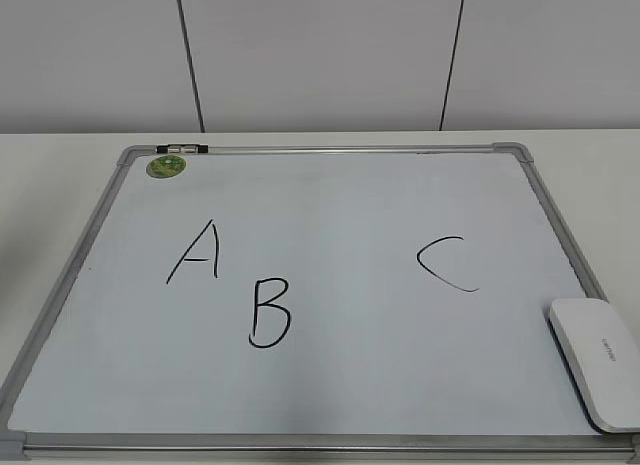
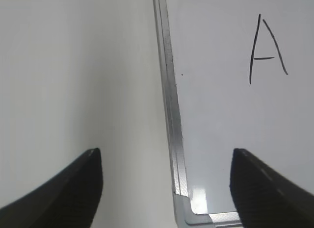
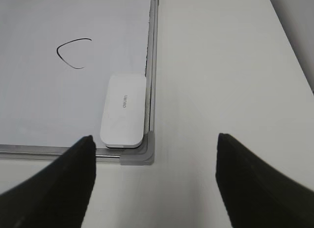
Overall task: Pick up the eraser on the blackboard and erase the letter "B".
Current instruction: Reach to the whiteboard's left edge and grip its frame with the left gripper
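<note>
Eraser pickup hasn't started yet, far as I can tell. My right gripper (image 3: pixel 154 181) is spread wide with nothing between its dark fingers, hovering over the bare white table (image 3: pixel 235 66) just off the board's near right corner. My left gripper (image 2: pixel 167 184) is spread wide too, holding nothing, straddling the board's left frame rail near its bottom corner.

The smooth white rounded-rectangle eraser (image 3: pixel 123 110) with small grey print lies flat on the big white dry-erase blackboard (image 1: pixel 330 200) with the grey metal frame, tucked against the right rail in that near right corner, a bit left of my right gripper.

The hand-drawn black marker letter "B" (image 1: pixel 270 313) is fully intact, sitting just below and right of the black "A" (image 1: pixel 196 253), well apart from the black "C" (image 1: pixel 445 263). So everything's left: grab, carry over, wipe.
</note>
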Controlling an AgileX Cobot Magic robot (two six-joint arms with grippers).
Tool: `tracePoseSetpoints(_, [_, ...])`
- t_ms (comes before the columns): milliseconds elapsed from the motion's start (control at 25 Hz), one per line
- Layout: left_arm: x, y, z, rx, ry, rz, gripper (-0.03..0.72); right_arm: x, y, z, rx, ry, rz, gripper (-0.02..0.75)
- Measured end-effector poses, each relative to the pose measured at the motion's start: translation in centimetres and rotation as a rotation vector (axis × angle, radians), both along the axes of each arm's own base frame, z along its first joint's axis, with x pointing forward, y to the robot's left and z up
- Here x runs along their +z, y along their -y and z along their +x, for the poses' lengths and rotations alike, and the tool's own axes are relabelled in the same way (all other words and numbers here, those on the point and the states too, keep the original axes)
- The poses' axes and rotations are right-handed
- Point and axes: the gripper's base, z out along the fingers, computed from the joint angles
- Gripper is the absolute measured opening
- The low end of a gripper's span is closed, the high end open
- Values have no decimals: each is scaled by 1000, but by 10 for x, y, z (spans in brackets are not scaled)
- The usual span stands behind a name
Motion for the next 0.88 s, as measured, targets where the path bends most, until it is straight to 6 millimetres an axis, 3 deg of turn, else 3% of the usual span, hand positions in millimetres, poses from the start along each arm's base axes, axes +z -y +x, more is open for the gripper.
tracePoseSetpoints(240, [-24, 1, 54, -8, -145, -12, 582, 0, 0, 0, 0, 0, 0, 586])
tracePoseSetpoints(480, [-65, 3, 94, -26, -274, -31, 580, 0, 0, 0, 0, 0, 0, 586])
tracePoseSetpoints(880, [-122, 4, 131, -17, -396, -50, 546, 0, 0, 0, 0, 0, 0, 586])
